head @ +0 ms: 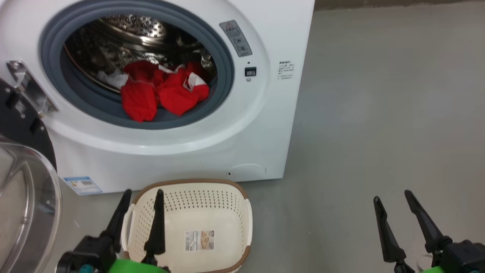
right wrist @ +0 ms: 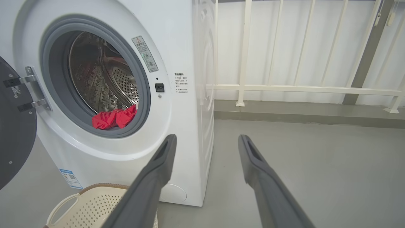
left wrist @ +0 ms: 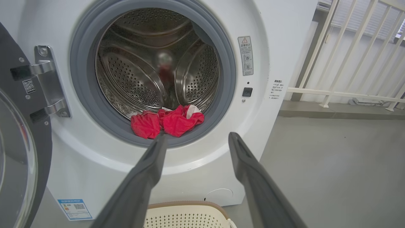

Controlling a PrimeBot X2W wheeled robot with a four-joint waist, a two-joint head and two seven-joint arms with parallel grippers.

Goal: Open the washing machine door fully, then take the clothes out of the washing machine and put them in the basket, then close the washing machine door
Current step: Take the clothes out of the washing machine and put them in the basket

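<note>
Bare grey floor (head: 379, 113) fills the right. The washing machine door (head: 22, 212) hangs open at lower left; the clothes (head: 163, 93) lie in the washing machine (head: 265, 132), not yet unloaded, with the basket (head: 242, 220) below empty. My left gripper (head: 143, 192) and right gripper (head: 391, 195) gape, holding nothing.

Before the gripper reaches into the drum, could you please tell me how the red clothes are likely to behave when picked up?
The clothes will probably be floppy: they lie crumpled, sagging over the grey gasket. They look light, being thin fabric in a small heap. As the pieces overlap, a pinch on one may drag another along.
</note>
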